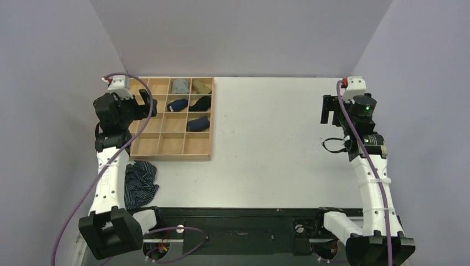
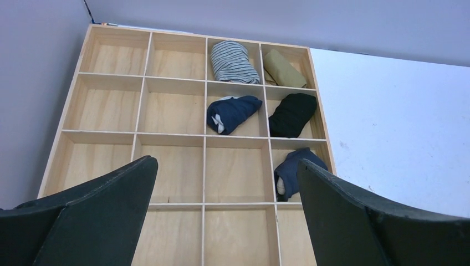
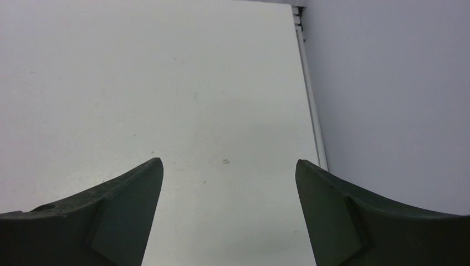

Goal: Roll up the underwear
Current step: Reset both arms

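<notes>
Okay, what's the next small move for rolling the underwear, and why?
Probably draw the left claw back from the tray. It and the right claw are open and empty, one navy roll and a second navy roll already sit in cells, and only a striped garment lies loose.

The compartment tray [image 1: 172,145] sits at the far left of the table [image 1: 266,138]. In its back row a garment roll [image 2: 235,62] lies left of a cloth roll [image 2: 282,67]. In the row before them, a second underwear roll [image 2: 233,113] lies left of a sock roll [image 2: 292,113]. The underwear [image 2: 288,166] lies one cell nearer, in the rightmost column. A loose garment [image 1: 139,183] lies on the table before the tray.
</notes>
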Robot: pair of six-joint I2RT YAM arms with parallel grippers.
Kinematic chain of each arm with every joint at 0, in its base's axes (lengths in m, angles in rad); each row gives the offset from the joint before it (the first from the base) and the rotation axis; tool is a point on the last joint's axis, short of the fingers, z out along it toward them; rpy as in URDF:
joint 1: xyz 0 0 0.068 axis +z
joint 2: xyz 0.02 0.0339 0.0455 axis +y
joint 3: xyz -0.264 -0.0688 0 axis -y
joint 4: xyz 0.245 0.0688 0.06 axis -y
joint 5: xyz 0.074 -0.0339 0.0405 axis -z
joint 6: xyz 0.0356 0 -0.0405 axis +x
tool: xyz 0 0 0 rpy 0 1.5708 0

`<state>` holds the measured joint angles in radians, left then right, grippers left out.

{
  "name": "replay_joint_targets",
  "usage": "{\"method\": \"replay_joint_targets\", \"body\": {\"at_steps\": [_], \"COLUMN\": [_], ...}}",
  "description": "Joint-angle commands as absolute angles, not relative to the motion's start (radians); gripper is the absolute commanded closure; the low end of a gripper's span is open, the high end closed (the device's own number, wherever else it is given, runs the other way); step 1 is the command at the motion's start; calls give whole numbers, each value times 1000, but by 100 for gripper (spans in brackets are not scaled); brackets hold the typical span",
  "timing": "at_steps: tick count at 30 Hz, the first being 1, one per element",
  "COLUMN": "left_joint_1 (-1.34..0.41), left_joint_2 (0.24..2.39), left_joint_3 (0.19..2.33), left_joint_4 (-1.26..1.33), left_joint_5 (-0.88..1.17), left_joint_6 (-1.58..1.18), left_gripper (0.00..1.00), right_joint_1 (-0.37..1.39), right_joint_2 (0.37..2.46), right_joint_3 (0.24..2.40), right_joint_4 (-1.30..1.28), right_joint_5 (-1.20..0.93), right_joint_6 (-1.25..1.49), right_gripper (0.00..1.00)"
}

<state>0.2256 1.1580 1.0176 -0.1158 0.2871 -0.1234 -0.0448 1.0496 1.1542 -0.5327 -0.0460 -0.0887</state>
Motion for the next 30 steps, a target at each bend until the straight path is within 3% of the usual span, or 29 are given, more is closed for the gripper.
{"method": "replay_joint_targets", "body": {"at_steps": [1, 12, 30], "left_joint_1": [232, 231, 234], "left_joint_2": [1045, 921, 962], "left_joint_3": [986, 800, 798], "left_joint_4": [-80, 83, 24], "left_joint_5": [317, 332, 333], "left_joint_6": [-126, -134, -103], "left_gripper": [3, 3, 3], "right_joint_1": [-43, -68, -93], "right_joint_2": [943, 925, 936], "right_joint_3": [1103, 996, 955], "right_joint_4": [-387, -312, -284], "right_joint_5": [57, 63, -38], "right_joint_6": [-28, 29, 8], "right_gripper": [15, 15, 16]}}
